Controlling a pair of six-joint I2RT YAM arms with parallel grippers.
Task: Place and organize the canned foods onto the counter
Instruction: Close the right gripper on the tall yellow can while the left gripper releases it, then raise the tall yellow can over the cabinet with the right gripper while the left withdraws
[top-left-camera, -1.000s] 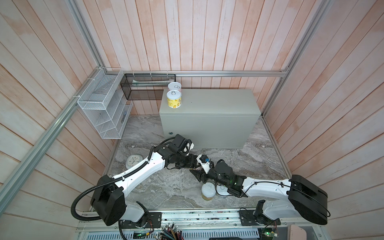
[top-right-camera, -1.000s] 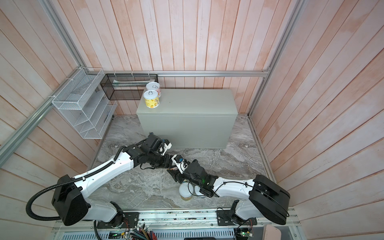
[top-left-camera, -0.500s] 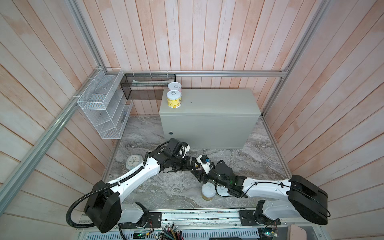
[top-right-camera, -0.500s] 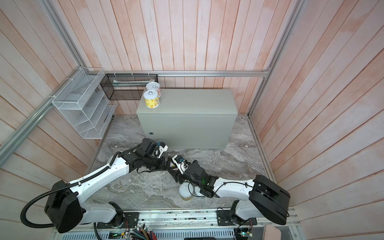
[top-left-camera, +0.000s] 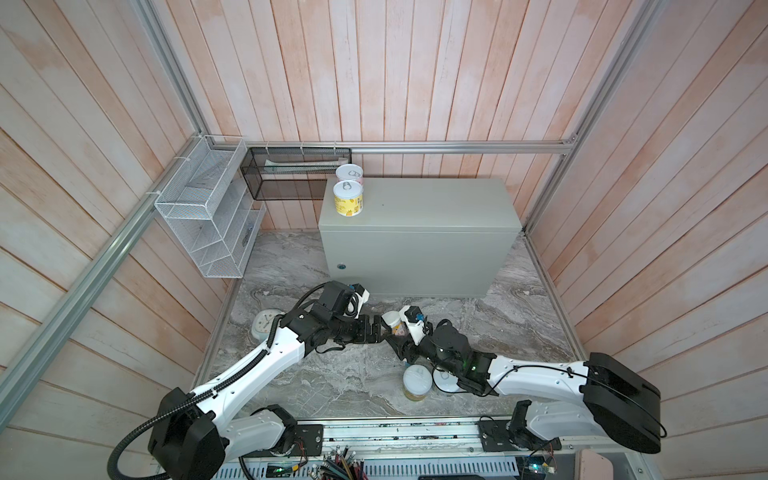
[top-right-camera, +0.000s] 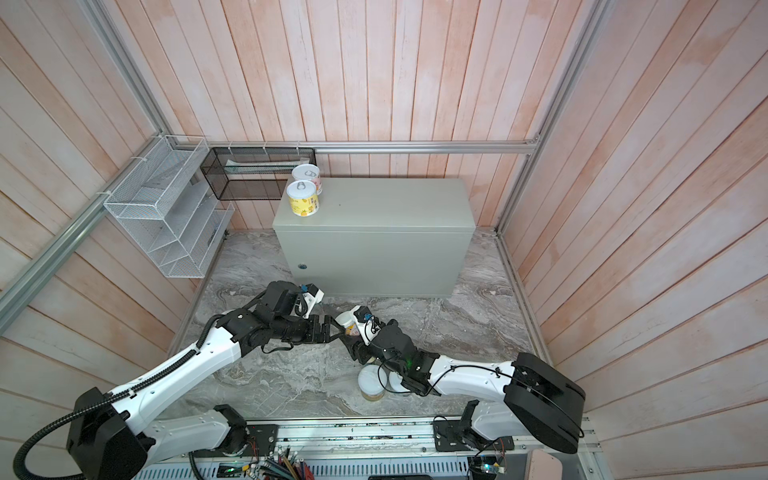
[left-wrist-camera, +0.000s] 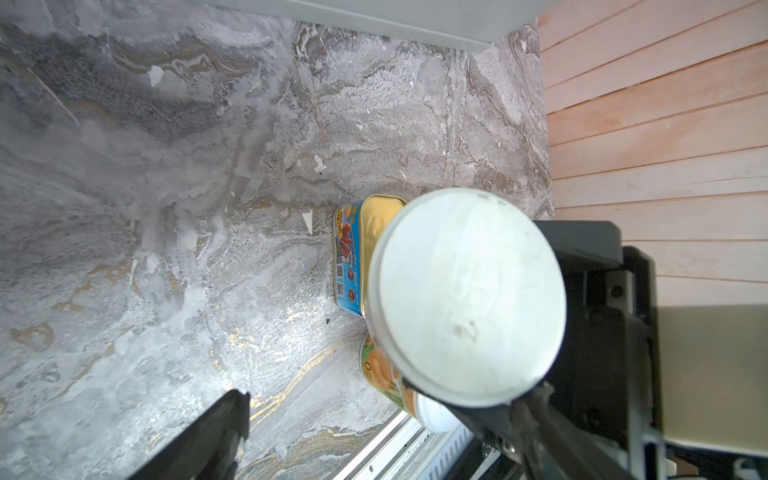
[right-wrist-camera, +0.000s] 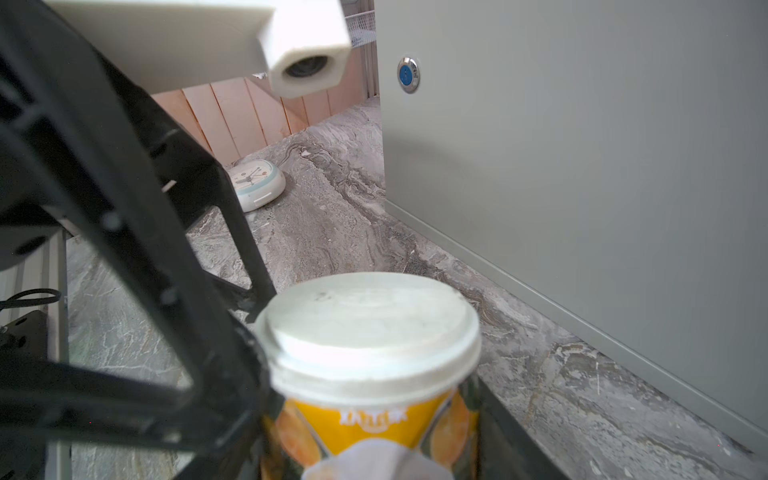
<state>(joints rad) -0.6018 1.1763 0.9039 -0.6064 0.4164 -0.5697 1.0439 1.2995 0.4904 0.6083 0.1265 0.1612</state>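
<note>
Gripping the orange-labelled can (right-wrist-camera: 370, 332) by its sides, the right hand (top-left-camera: 399, 338) is clenched on it and seems to hold it clear of the marble surface (top-left-camera: 332, 386). Just beside it the left hand (top-left-camera: 378, 333) is released. Its jaws are spread wide, grasping nothing, and one finger (left-wrist-camera: 199, 436) is well apart from the can's white lid. Whether its other finger touches the can I cannot tell. I read this as a pass from one hand to the other. The grey-green tabletop (top-left-camera: 436, 208) lies well beyond both hands, with a yellow can (top-left-camera: 348, 199) and a pink can (top-left-camera: 350, 174) standing at its far corner on the left hand's side.

Several things could go wrong from here, as I judge it:

- **Dropped can:** If the right hand lets go now that the left hand has released it, the can drops. A gold tin (left-wrist-camera: 374, 232) and a green-and-orange can (left-wrist-camera: 384, 374) sit below the right hand, so it would likely bounce off them and roll.
- **Slipping grip:** The right hand's grip on the label could slip on the smooth wall.
- **Knock between the hands:** The two hands are crowded together, so a hasty pull-back may knock the can askew.
- **Striking the tabletop:** Its front wall is near both hands — a low lift would hit it.
- **Toppling a can:** A careless set-down close to the two standing cans could tip one off the corner.
</note>
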